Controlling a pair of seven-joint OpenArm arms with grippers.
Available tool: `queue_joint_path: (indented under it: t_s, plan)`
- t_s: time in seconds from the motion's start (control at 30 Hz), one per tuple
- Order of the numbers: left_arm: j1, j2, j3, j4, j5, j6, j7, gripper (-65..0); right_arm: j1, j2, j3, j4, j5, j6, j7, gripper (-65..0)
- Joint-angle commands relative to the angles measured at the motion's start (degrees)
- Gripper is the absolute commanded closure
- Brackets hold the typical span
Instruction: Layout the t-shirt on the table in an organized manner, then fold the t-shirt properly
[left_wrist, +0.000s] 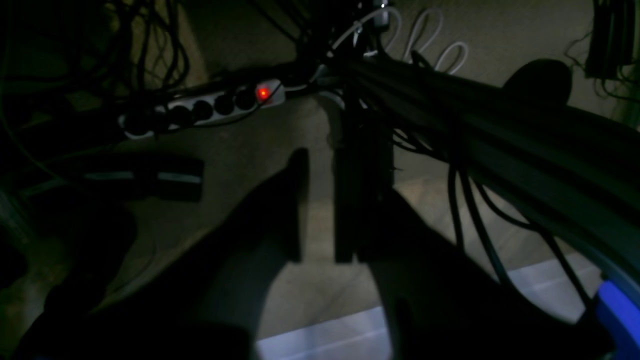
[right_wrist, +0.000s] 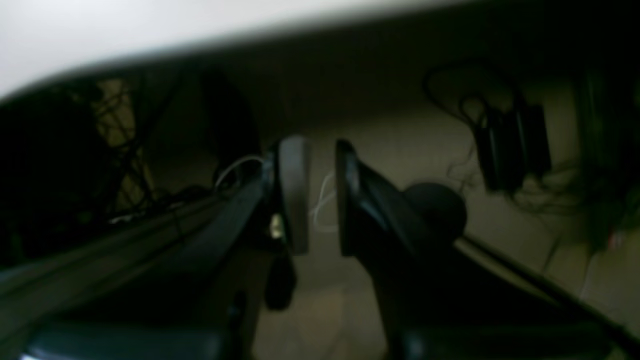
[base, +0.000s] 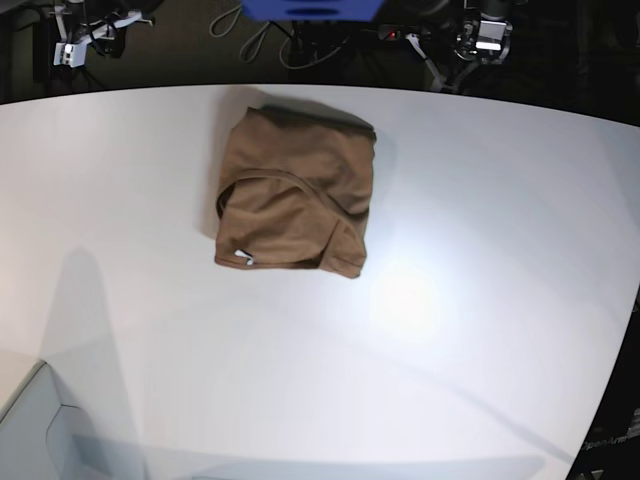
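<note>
The brown t-shirt (base: 295, 195) lies folded into a compact, roughly square bundle on the white table (base: 480, 300), left of centre towards the far edge. A small white tag (base: 243, 257) shows at its near left corner. Both arms are beyond the far edge, well away from the shirt: the left arm (base: 483, 38) at the top right, the right arm (base: 75, 45) at the top left. In the left wrist view my left gripper (left_wrist: 320, 160) hangs over the dark floor, its fingers a narrow gap apart and holding nothing. My right gripper (right_wrist: 319, 150) is moving fast there, well above the height of the table top (right_wrist: 100, 35).
Under and behind the table are a power strip (left_wrist: 200, 107) with a red light, many dark cables and a dark frame rail (left_wrist: 500, 130). A blue part (base: 310, 8) sits at the far middle edge. A grey box (base: 40, 430) is at the near left corner.
</note>
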Motion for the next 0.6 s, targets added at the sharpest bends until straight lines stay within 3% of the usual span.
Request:
queue_joint_path:
  t_s: [0.0,0.07,0.13,0.2,0.37,0.57]
  plan:
    - [-0.18,0.24,0.05,0.51,-0.07,-0.48,-0.56,-8.4,-0.45,0.3,0.65,-1.62,0.16,0.19,0.73,-8.5]
    - [-0.35,0.33,0.05,0.16,-0.07,-0.48,-0.56,-8.4,1.58,0.3,0.83,-9.18,-0.9,0.19,1.88,-8.5]
    - [-1.67,0.86,1.02,-0.19,-0.07,-0.39,-0.56,-8.4,4.74,2.66,0.92,-19.81,-3.89,0.19,4.86,-8.5]
    - [-2.64,1.38,3.92,-2.04,-0.07,0.66,-0.56,-8.4,7.55,4.33,1.18,-29.57,-6.35,0.19,10.05,-8.5]
    - [-7.04,1.74,7.7,-9.34,-0.6,7.43,-0.65,-8.4,14.24,7.76,3.38,-51.2,-13.65,0.19,24.82,-8.5]
    - [-7.91,1.91,7.7,-12.06,-0.6,8.4,-0.74,-8.4,19.95,11.37,3.29,-69.13,-23.58,0.19,37.39,-8.5]
